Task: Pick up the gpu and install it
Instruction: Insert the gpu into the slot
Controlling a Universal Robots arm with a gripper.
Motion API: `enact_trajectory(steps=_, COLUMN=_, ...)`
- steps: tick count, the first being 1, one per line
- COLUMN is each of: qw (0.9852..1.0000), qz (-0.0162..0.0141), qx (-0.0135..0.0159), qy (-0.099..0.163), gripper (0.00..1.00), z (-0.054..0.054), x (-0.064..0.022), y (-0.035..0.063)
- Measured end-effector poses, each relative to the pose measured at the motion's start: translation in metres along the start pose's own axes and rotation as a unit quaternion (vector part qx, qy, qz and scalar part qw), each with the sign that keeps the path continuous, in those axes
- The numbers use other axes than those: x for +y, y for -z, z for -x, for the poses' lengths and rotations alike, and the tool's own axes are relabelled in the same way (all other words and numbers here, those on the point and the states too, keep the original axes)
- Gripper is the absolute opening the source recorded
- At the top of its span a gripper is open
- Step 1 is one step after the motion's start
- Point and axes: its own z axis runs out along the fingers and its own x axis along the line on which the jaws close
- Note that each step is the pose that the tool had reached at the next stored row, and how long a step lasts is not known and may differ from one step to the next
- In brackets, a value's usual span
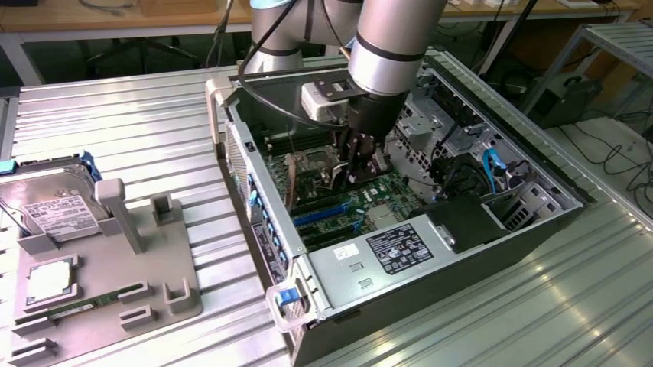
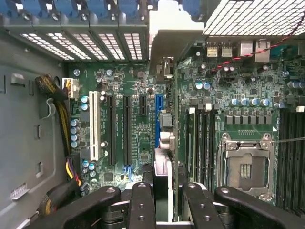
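Note:
My gripper [image 1: 359, 157] is down inside the open computer case [image 1: 268, 229], shut on the gpu [image 1: 363, 170]. In the wrist view the gpu [image 2: 164, 121] appears edge-on between the black fingers [image 2: 143, 205], with its silver end bracket [image 2: 174, 45] toward the slotted rear wall of the case. The card hangs upright over the green motherboard [image 2: 138, 81], right beside the blue expansion slot [image 2: 157, 114]. Whether its edge touches the slot I cannot tell.
Black expansion slots [image 2: 127, 129] and a white slot [image 2: 93, 126] lie beside the blue one, and an empty CPU socket [image 2: 248, 167] on the other side. A yellow-black cable bundle [image 2: 59, 119] runs along the case wall. A grey tray [image 1: 112, 275] holds a hard drive [image 1: 56, 210] at the exterior view's left.

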Motion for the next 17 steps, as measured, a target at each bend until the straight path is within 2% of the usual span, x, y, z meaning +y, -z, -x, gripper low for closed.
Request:
enact_trajectory(steps=1, qw=1.0000, qz=-0.0007, qx=0.0000, qy=0.000, gripper=0.28, z=0.000, x=0.0013, y=-0.0014)
enact_trajectory(steps=7, qw=1.0000, qz=-0.0005, qx=0.0001, qy=0.000, gripper=0.28, z=0.000, x=0.0061, y=-0.0124)
enact_trajectory(steps=12, qw=1.0000, qz=0.0037, qx=0.0000, qy=0.000, gripper=0.28, z=-0.002, x=0.0079, y=-0.0233)
enact_trajectory(steps=14, qw=1.0000, qz=0.0049, qx=0.0000, qy=0.000, gripper=0.28, z=-0.002, x=0.0084, y=-0.0251)
enact_trajectory(steps=17, qw=1.0000, qz=0.0084, qx=0.0001, qy=0.000, gripper=0.28, z=-0.002, x=0.0099, y=-0.0275)
